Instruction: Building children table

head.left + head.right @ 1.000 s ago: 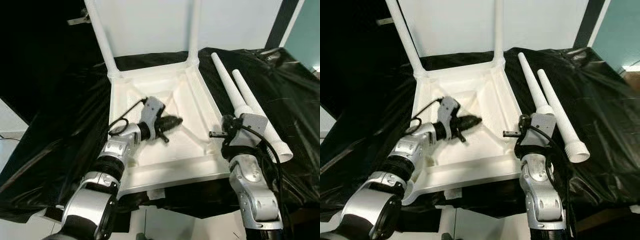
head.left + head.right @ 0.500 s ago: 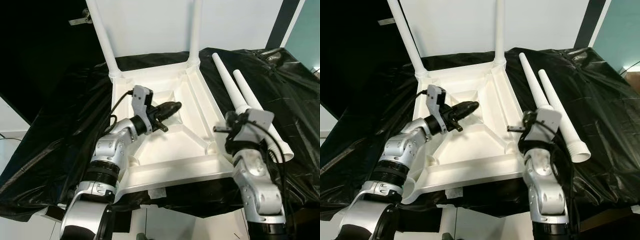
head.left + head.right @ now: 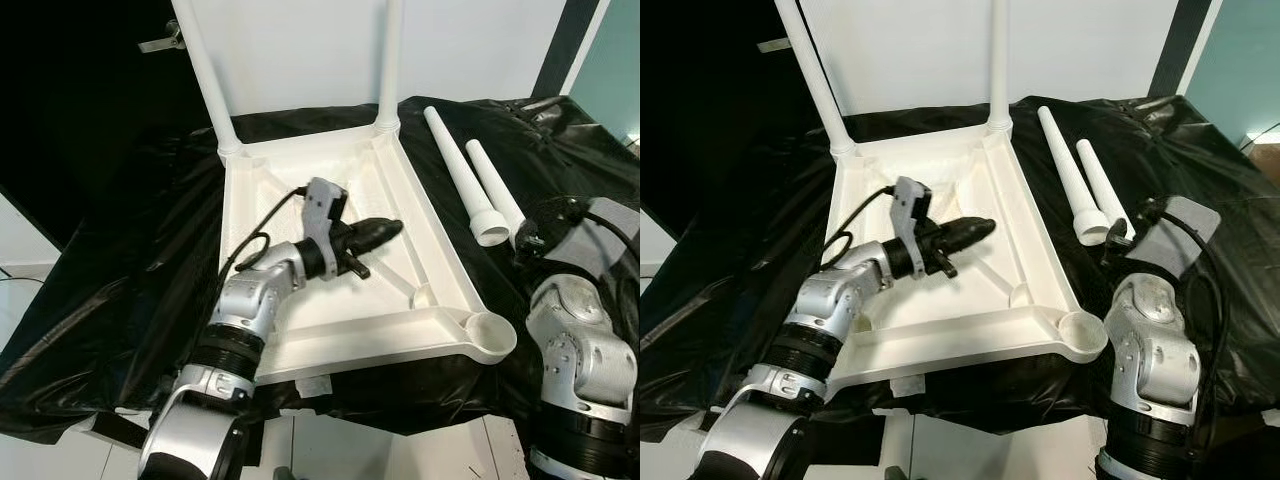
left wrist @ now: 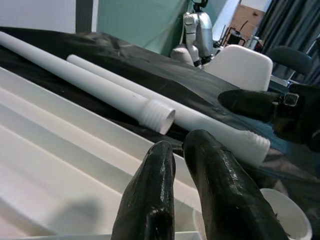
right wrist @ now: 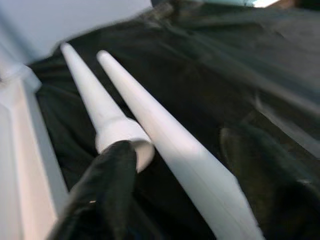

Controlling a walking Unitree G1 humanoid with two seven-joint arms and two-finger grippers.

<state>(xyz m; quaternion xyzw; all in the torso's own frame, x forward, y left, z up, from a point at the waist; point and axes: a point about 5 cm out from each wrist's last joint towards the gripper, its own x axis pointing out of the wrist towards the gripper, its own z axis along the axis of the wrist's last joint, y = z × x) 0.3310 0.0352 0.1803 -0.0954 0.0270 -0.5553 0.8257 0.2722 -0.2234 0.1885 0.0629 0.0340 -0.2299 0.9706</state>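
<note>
Centre frame, our left gripper (image 3: 390, 229) hovers over the upturned white plastic table top (image 3: 262, 190), fingers pressed together. Right of it, two loose white tapered table legs (image 3: 458, 172) lie on the black sheet (image 3: 130, 210). Lower right, our right gripper (image 5: 165, 172) hovers near one leg, fingers spread.

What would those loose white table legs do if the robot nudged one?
The loose legs look round and tapered, so one would probably roll in a curve. They seem stiff plastic, likely light. The glossy black sheet beneath is wrinkled, which may stop a roll.
</note>
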